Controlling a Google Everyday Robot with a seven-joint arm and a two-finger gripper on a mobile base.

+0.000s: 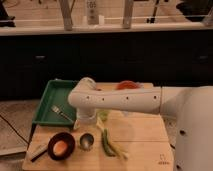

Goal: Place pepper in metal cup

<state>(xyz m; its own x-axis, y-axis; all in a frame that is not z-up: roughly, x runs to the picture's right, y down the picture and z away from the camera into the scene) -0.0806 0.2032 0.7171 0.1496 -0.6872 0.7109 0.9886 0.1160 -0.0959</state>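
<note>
The pincer [84, 125] hangs under the white arm [120, 99], just above the cup [86, 141], released and holding nothing. The small shiny cup stands on the wooden table [145, 135]; what is inside it cannot be told. Left of it, a black bowl [61, 146] shows orange inside. Behind them, a green tray [50, 97] holds a fork [61, 112]. The pepper [106, 142], long, slender and dark green, lies on the table just right of the cup.

Behind the wooden table [145, 145] runs a long dark counter [125, 60] with a pale top edge. Above that counter stand grey window posts [66, 15]. Left of the table lies grey floor [12, 112], dimly lit.
</note>
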